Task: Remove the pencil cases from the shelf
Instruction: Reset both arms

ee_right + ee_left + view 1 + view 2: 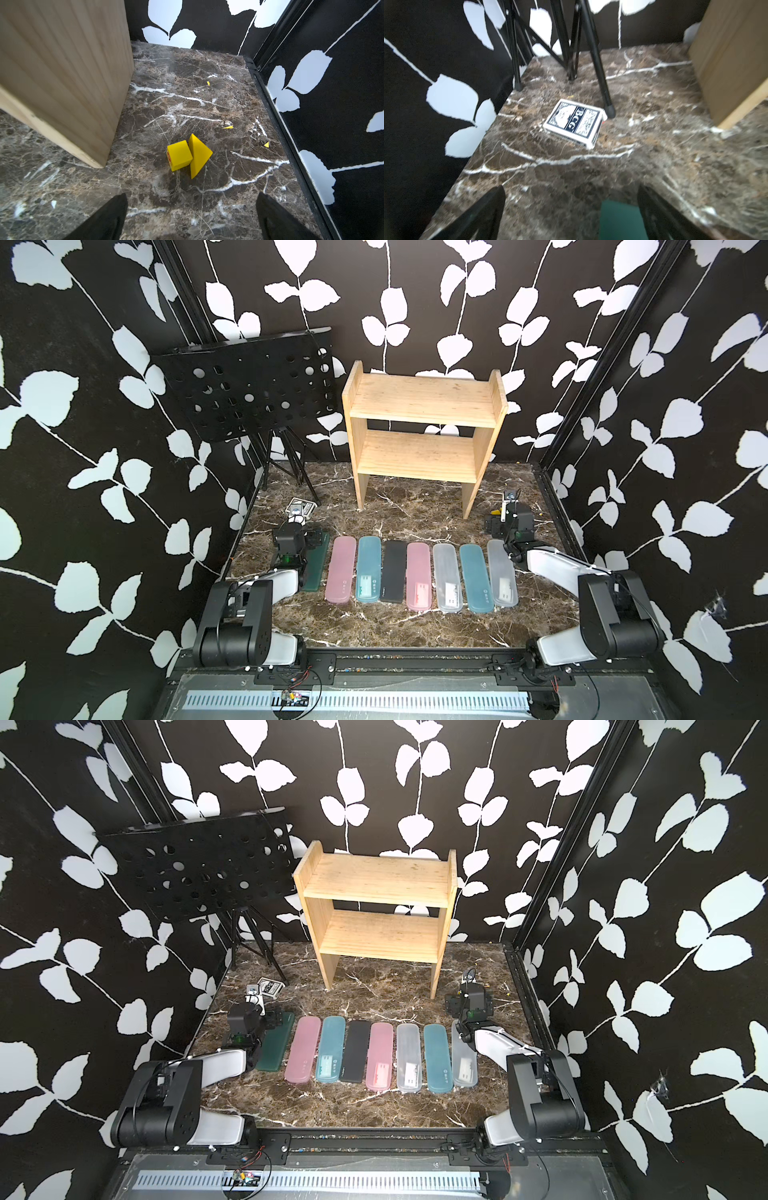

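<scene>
Shelf (424,406): centre of frame, upright on marble table (415,626).
Pencil cases (394,572): eight, flat in a row, lower centre, in front of shelf.
Left gripper (571,187): jaws spread, holding nothing.
Right gripper (192,194): jaws spread, holding nothing.

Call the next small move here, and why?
Likely just retract to rest: the shelf has both tiers bare, all eight cases lie in a row on the table, and the left gripper and right gripper are open, holding nothing.
</scene>
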